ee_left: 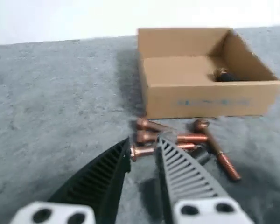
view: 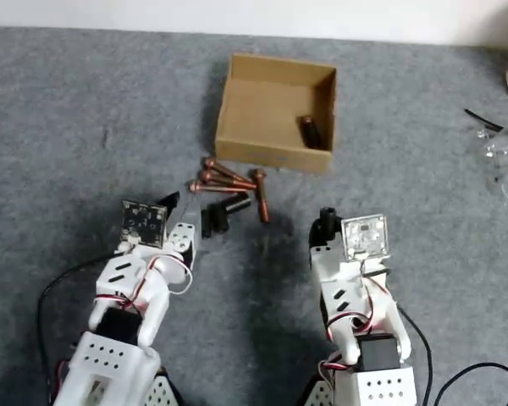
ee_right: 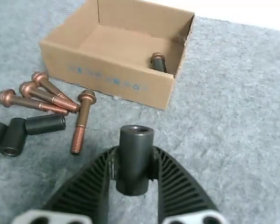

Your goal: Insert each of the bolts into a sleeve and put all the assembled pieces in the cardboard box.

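Several copper bolts lie in a loose pile in front of the cardboard box, with a few black sleeves beside them. One assembled piece rests in the box's near right corner. My left gripper is open and low over the carpet, with its tips just short of the head of the nearest bolt. In the high view, this left gripper sits left of the sleeves. My right gripper is shut on an upright black sleeve, right of the pile.
Grey carpet covers the table. One bolt lies apart from the others, nearest the right gripper. Loose sleeves lie on their sides. Clear plastic and cables sit at the far right edge.
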